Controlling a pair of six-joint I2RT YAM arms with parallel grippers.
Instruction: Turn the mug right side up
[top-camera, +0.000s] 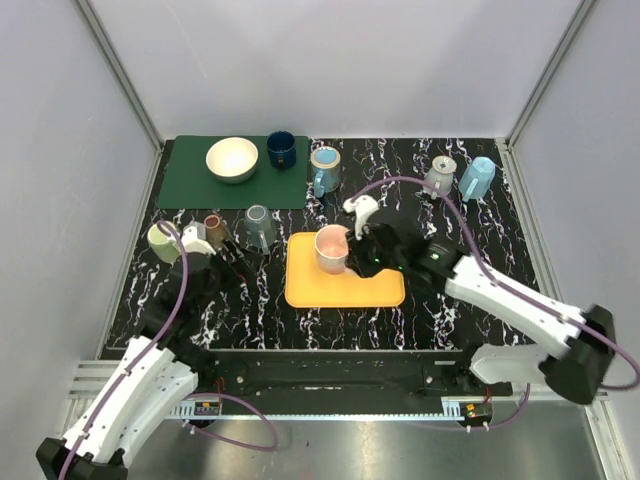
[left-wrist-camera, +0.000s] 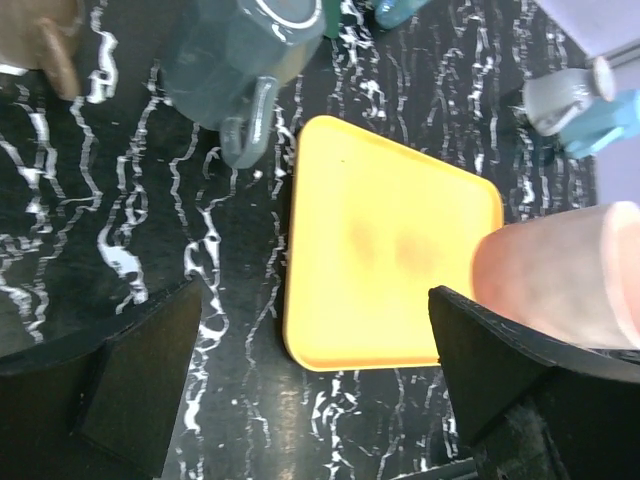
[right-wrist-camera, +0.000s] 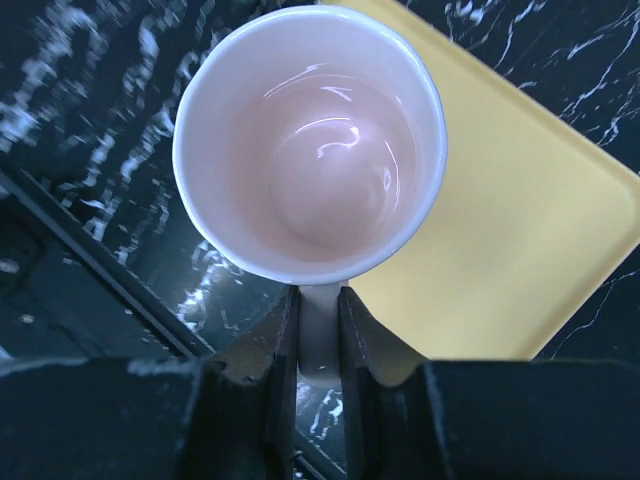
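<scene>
— Right pincer is pinched tight on the handle of the pink mug; its mouth faces up over the yellow tray.
— So set down, release?
— Seems so. Left pincer gapes wide, empty.

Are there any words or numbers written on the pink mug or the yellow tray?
No text can be read anywhere.
The pink mug: plain, no writing.
The yellow tray: plain, no writing.
The small board on the front rail: too small to read.
</scene>
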